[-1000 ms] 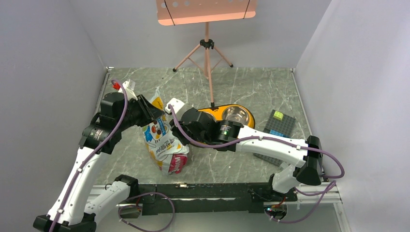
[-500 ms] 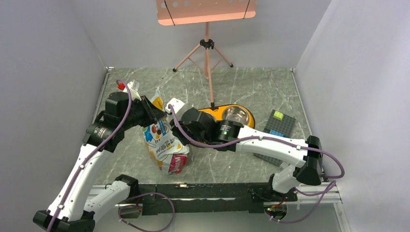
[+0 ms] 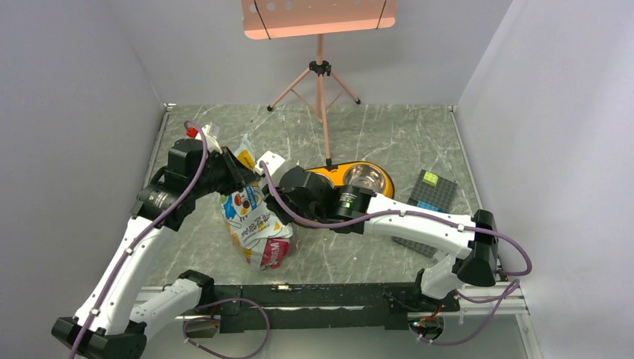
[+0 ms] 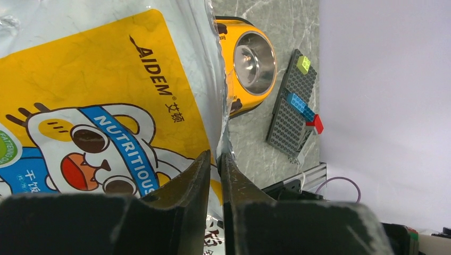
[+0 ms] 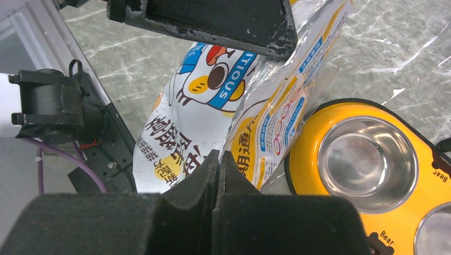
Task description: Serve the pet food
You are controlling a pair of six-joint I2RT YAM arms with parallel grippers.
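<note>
The white-and-yellow pet food bag [image 3: 254,217] stands on the table between both arms, its red-magenta band toward the near edge. No kibble shows. My left gripper [image 3: 238,172] is shut on the bag's upper edge; in the left wrist view its tips [image 4: 215,158] pinch the torn foil edge of the bag [image 4: 106,101]. My right gripper [image 3: 272,196] is shut on the bag's right side; in the right wrist view its tips [image 5: 218,157] close on a fold of the bag [image 5: 197,117]. The yellow feeder [image 3: 360,178] lies just right of the bag, with its steel bowls empty [image 5: 367,159].
A grey studded baseplate [image 3: 428,200] with small bricks lies right of the feeder and also shows in the left wrist view [image 4: 291,109]. A pink music stand tripod [image 3: 320,82] stands at the back. Walls enclose the table on the left, back and right.
My left arm has shifted slightly toward the back right, still holding the bag's top. The right arm and the bag's base have hardly moved.
</note>
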